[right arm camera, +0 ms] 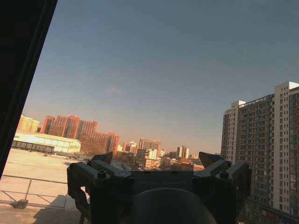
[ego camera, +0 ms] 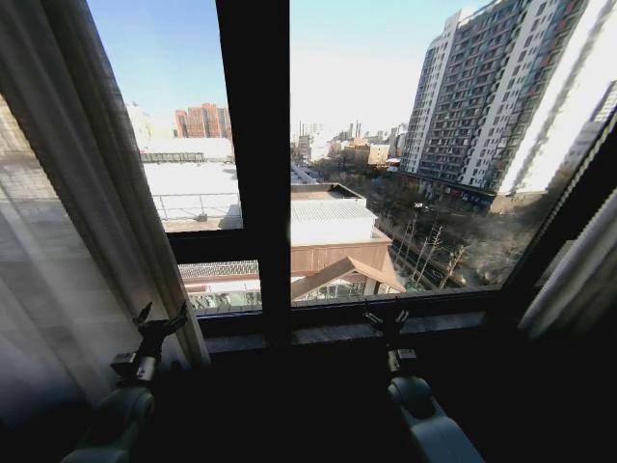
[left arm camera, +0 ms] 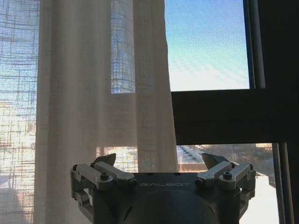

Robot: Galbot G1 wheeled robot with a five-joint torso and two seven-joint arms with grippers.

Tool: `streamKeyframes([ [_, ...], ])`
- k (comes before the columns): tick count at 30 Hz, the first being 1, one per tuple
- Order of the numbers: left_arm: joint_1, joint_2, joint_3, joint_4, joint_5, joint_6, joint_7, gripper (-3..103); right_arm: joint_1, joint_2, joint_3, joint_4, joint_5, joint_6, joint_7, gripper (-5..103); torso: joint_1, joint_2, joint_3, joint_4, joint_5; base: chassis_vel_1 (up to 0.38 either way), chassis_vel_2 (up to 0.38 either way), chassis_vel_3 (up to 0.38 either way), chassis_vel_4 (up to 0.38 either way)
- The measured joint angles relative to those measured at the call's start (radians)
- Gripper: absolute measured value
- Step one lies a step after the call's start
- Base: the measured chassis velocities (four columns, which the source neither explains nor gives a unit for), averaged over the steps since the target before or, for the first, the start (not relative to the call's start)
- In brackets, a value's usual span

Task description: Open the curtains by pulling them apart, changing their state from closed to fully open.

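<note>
The sheer white left curtain [ego camera: 67, 222] is bunched at the left side of the window, its inner edge running down to the sill. The right curtain [ego camera: 578, 270] is gathered at the far right edge. Between them the glass is bare. My left gripper [ego camera: 162, 320] is open, held upright just beside the left curtain's lower edge, holding nothing. In the left wrist view the left gripper [left arm camera: 159, 161] faces the pleated curtain [left arm camera: 103, 93] with fabric beyond its fingers, apart from them. My right gripper [ego camera: 387, 314] is open in front of the sill, facing plain glass; the right gripper [right arm camera: 156, 158] holds nothing.
A thick black window frame post [ego camera: 253, 164] and a crossbar [ego camera: 207, 245] divide the glass. The stone window sill [ego camera: 337, 334] runs below, just beyond both grippers. Buildings and sky lie outside.
</note>
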Motion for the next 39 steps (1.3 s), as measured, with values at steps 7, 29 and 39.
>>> streamKeyframes([
  [7,-0.002,0.017,-0.011,0.021,-0.012,0.001,-0.009,100,0.0,0.0,0.0,0.0,0.0,0.0,0.0,100,0.0,0.0,0.0,0.0001,0.0,0.0,0.0,0.0,0.0],
  [29,-0.313,0.097,0.165,0.288,-0.101,0.007,0.037,100,0.0,0.0,0.0,0.0,0.0,0.0,0.0,100,0.0,0.0,0.0,-0.0004,0.0,0.0,0.0,0.0,0.0],
  [39,-0.327,0.096,0.165,0.337,-0.113,-0.028,0.085,82,0.0,0.0,0.0,0.0,0.0,0.0,0.0,100,0.0,0.0,0.0,0.0002,-0.0001,0.0,0.0,0.0,0.0],
])
